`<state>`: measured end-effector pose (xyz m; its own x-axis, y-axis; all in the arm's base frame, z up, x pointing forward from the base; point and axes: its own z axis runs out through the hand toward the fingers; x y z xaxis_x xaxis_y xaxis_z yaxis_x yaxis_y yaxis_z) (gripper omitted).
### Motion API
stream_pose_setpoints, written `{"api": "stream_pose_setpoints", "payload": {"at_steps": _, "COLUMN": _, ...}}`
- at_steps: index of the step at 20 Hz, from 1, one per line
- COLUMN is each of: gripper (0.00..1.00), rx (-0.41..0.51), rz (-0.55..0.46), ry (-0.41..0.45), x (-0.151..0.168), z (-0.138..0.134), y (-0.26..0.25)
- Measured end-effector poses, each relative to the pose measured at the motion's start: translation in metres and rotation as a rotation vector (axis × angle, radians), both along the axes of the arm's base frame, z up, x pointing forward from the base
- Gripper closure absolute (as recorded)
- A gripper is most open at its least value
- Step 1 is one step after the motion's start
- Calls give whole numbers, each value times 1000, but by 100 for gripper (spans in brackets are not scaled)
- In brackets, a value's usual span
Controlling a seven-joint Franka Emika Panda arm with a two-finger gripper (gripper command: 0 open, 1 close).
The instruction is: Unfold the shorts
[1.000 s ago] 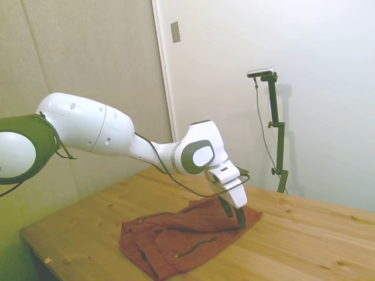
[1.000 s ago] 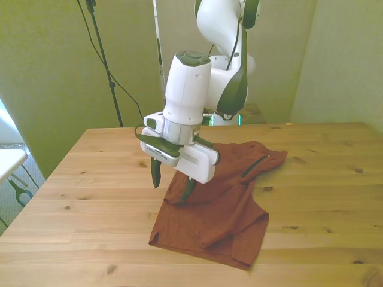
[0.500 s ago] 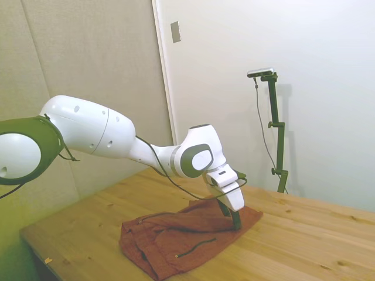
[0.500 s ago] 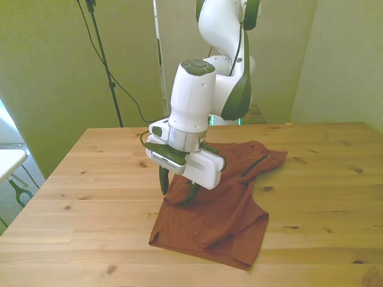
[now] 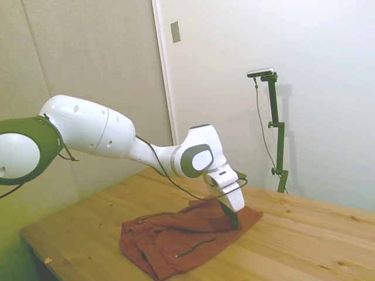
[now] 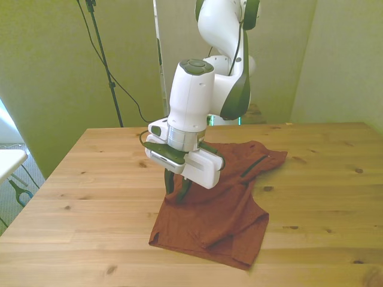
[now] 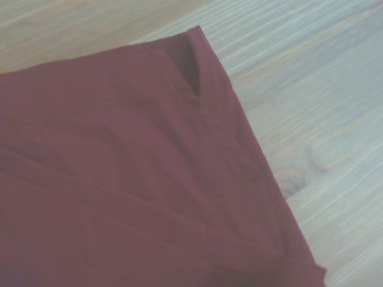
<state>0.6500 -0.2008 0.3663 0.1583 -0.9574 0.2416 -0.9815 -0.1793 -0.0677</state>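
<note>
End effector (image 6: 177,187) fingers now closer together, pinching shorts (image 6: 221,209) edge.

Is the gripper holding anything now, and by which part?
The gripper has closed on the shorts, pinching a raised fold at the edge on the front view's left.

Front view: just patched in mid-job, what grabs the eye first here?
The white arm's gripper, come down at the edge of the rust-red shorts on the front view's left, its dark fingers now drawn close together at the cloth. The shorts lie crumpled and folded in the middle of the wooden table, a dark pocket slit showing toward the front view's right.
</note>
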Motion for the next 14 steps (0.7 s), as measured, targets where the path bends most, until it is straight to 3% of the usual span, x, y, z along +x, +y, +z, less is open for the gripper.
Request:
{"api": "stream_pose_setpoints", "payload": {"at_steps": 8, "gripper": 100, "rx": 3, "rz": 10, "ry": -18, "x": 3, "z": 7, "y": 6}}
{"api": "stream_pose_setpoints", "payload": {"at_steps": 14, "gripper": 100, "rx": 11, "rz": 94, "ry": -111, "x": 23, "z": 60, "y": 60}}
